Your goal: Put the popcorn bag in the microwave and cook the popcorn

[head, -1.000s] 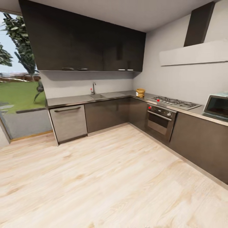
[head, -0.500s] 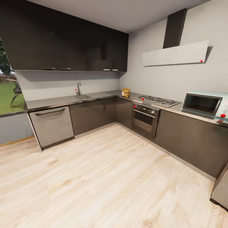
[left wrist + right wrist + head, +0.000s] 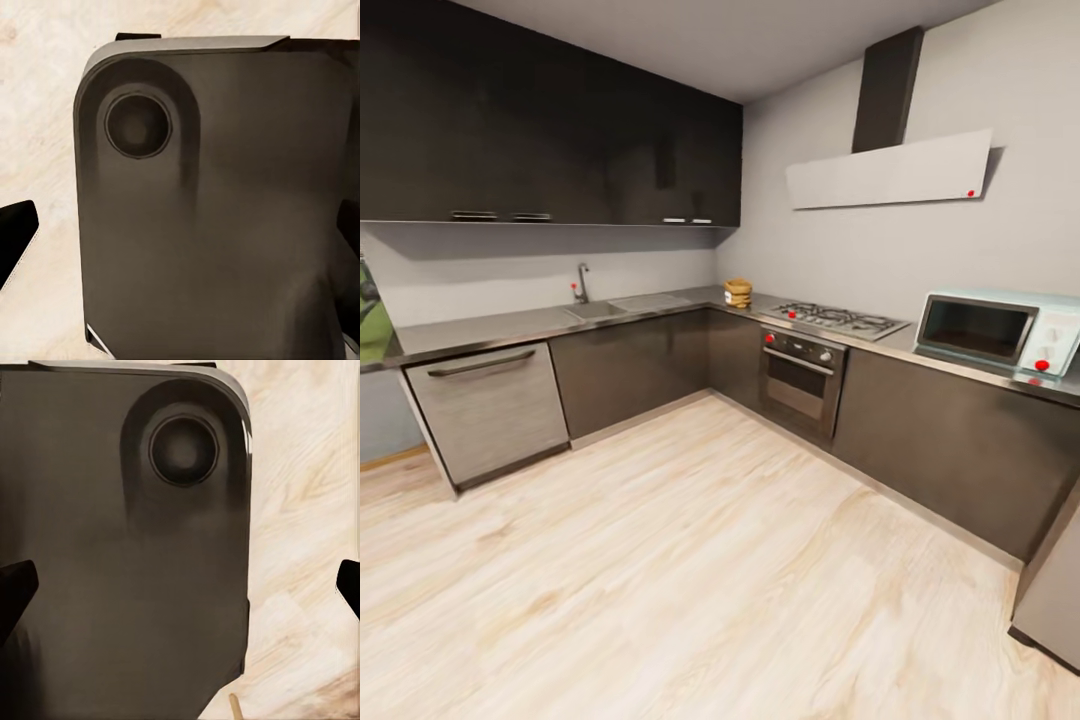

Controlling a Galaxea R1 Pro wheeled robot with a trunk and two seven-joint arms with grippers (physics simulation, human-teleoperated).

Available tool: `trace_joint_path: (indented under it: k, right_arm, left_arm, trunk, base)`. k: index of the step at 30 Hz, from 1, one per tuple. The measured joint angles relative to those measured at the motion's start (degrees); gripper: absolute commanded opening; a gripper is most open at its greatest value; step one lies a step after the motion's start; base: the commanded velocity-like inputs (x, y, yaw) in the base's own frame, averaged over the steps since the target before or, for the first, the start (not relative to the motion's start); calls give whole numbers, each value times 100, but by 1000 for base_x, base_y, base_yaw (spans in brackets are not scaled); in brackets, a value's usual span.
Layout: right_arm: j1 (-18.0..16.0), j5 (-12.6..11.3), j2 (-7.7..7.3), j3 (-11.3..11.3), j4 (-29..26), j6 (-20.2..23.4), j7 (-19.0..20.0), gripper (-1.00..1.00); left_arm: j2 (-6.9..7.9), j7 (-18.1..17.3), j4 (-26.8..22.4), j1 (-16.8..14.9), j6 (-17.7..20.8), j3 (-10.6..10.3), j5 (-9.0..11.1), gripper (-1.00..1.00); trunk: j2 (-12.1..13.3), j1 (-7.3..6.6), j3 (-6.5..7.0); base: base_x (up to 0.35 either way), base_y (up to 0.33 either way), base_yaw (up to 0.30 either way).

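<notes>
Popcorn bag (image 3: 738, 293): a small tan sack standing upright on the countertop (image 3: 510, 325), in the far corner where the two runs of worktop meet, between the sink (image 3: 595, 310) and the gas hob (image 3: 835, 320). It is well apart from me, across a broad stretch of pale wood floor (image 3: 690, 560). Microwave (image 3: 1000, 333): pale mint box with its dark door closed, on the right-hand run of the worktop, beyond the hob and the built-in oven (image 3: 798, 383) as counted from the bag.

Governing relation: the bag lies ahead of my head camera, slightly right of centre, too far for either arm; I judge that the base must close on the corner before any reach. From this distance neither arm is clearly the nearer, and the bag's long axis reads as vertical.

Fingers: in the left wrist view, dark fingertips (image 3: 16, 232) sit at opposite edges over my own dark base body (image 3: 217, 225), so I read that pair as spread and empty. In the right wrist view, the fingertips (image 3: 15, 585) likewise stand wide apart, holding nothing.
</notes>
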Motion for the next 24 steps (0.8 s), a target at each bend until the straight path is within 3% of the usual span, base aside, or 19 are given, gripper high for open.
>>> trace_joint_path:
  k: [12,18,24]
  right_arm:
    - [0,6,22,-2,0,4,-13,100]
    - [0,-22,1,-6,0,-1,-13,100]
    - [0,-22,0,-7,0,-1,-13,100]
  left_arm:
    - [0,8,0,-2,-17,5,0,100]
    - [0,8,-1,1,-31,16,-5,100]
    - [0,8,-1,2,-52,22,-8,100]
  trunk:
    - [0,0,0]
    - [0,1,12]
    - [0,3,29]
  base:
    - [323,0,0]
    - [274,0,-238]
    - [46,0,-255]
